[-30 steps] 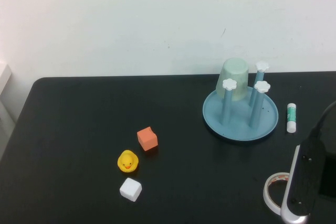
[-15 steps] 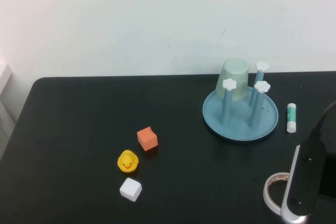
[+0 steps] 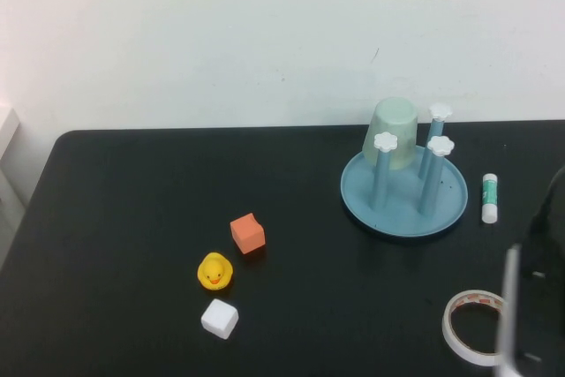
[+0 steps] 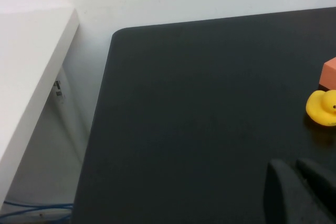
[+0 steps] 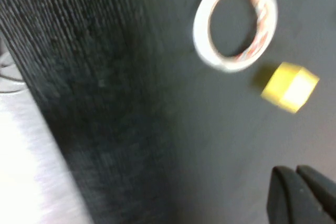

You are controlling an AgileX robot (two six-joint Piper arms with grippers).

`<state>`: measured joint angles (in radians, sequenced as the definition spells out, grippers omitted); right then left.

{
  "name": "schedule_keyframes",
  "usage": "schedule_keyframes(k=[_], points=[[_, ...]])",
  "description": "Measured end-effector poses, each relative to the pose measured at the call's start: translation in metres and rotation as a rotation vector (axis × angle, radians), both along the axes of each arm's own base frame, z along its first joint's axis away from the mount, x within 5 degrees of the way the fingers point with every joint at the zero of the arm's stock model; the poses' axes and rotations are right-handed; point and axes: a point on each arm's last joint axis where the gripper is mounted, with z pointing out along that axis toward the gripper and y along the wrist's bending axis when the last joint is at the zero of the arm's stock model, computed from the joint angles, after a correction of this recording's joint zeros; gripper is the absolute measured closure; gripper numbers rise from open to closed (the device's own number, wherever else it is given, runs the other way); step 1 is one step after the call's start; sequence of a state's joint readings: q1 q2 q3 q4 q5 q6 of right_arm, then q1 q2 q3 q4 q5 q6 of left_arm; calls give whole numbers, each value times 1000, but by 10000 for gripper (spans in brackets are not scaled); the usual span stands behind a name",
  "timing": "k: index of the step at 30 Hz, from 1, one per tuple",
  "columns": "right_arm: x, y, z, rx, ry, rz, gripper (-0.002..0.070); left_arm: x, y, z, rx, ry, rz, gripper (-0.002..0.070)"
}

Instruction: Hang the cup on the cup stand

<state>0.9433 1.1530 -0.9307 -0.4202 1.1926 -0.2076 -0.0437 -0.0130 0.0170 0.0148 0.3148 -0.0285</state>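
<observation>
The right arm is moving since the earlier frame, pulling back toward the near right table edge, while the cup point(image 3: 394, 132) is staying upside down over a back peg of the stand point(image 3: 404, 192), well away from both claws. The right gripper point(image 5: 303, 192) is closed and empty, with the tape ring point(image 5: 234, 21) and a yellow cube point(image 5: 290, 87) lying ahead of it. The left gripper point(image 4: 300, 191) is also closed and empty, near the duck point(image 4: 322, 108); the hanging looks finished, so the retreat should be going quickly, clear of the tray, which is holding only the cup.

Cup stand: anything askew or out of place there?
The cup sits upside down over a rear peg of the cup stand, leaning slightly. Left gripper and right gripper are shut, away from it.
</observation>
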Motion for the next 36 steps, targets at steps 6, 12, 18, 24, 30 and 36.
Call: schedule_keyframes(k=[6, 12, 18, 24, 30, 36], points=[[-32, -35, 39, 175, -85, 285, 678, 0, 0, 0, 0, 0, 0, 675], [-53, -78, 51, 372, -218, 133, 678, 0, 0, 0, -1, 0, 0, 675], [-67, -111, 28, 713, -464, -354, 678, 0, 0, 0, -1, 0, 0, 675], [-79, -130, -17, 928, -803, -586, 678, 0, 0, 0, -1, 0, 0, 675], [-91, -139, -73, 940, -968, -717, 678, 0, 0, 0, -2, 0, 1, 675], [-86, -139, -118, 934, -895, -800, 678, 0, 0, 0, -2, 0, 1, 675]])
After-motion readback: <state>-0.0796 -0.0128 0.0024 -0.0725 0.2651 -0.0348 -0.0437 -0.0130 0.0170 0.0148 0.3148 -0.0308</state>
